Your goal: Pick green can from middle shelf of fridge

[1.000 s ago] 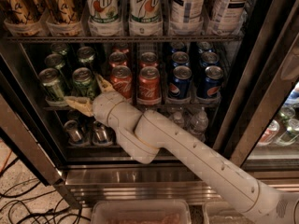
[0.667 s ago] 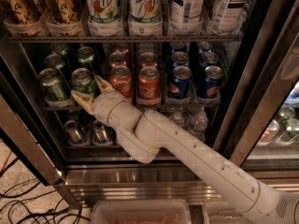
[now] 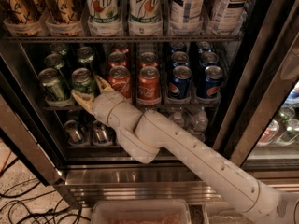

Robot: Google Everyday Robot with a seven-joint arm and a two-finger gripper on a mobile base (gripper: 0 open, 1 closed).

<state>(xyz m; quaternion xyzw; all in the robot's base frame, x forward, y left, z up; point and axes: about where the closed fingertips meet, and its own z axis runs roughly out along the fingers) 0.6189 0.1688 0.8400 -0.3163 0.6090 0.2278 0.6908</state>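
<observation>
The fridge (image 3: 140, 177) stands open. Its middle shelf (image 3: 187, 104) holds short cans in lanes: green at the left, red Coca-Cola (image 3: 148, 84) in the middle, blue Pepsi (image 3: 180, 81) at the right. My gripper (image 3: 91, 91) is closing at the shelf's front left. One fingertip (image 3: 78, 98) is low in front of a green can (image 3: 83, 80) in the second lane. The other finger (image 3: 103, 83) is between that can and the red can (image 3: 120, 80) to its right. Another green can (image 3: 52, 84) stands further left.
Tall 7up bottles (image 3: 102, 8) and other bottles fill the rack above. Small water bottles (image 3: 198, 121) and silver cans (image 3: 74, 130) sit on the rack below. Cables (image 3: 28, 204) lie on the floor at the left. A clear bin (image 3: 140, 213) is below the arm.
My gripper has started closing on the second-lane green can.
</observation>
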